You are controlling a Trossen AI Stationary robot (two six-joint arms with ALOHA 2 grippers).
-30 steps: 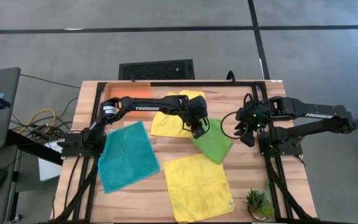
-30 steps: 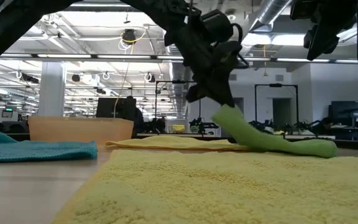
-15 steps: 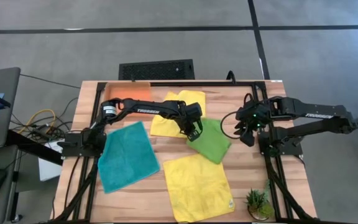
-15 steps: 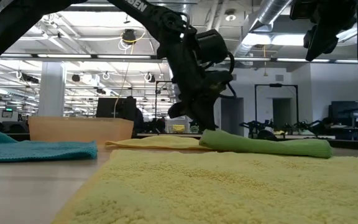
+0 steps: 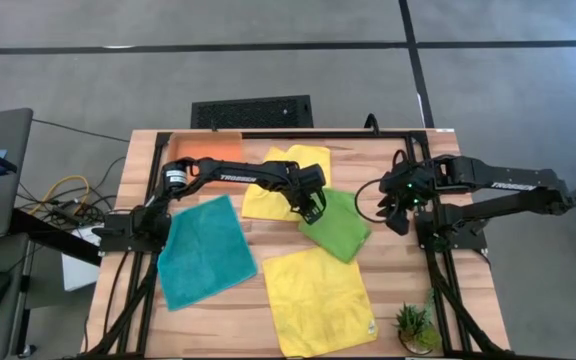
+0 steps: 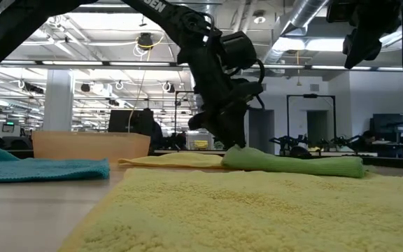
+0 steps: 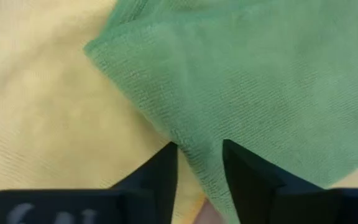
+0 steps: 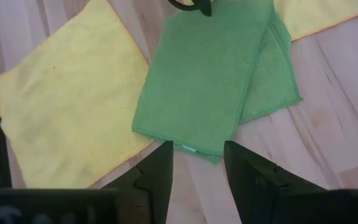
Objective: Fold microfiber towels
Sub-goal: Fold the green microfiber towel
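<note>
Left hand (image 5: 314, 210), fingers apart astride the folded green towel's (image 5: 338, 226) edge mid-counter atop a yellow towel (image 5: 268, 195), seems to be finishing the first fold; next, it likely lifts clear to regrip.

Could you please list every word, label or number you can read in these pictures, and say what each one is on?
"TROSSEN": white letters on the left arm link, high view.
"TROSSEN": white letters on the right arm link, high view, small but legible.
Low view: the end of white lettering on the left arm at the top edge, cut off, only "SEN" readable.
Left wrist view: pale marks on the camera mount, too blurred to read.
The green towel carries a small tag, too small to read.
</note>
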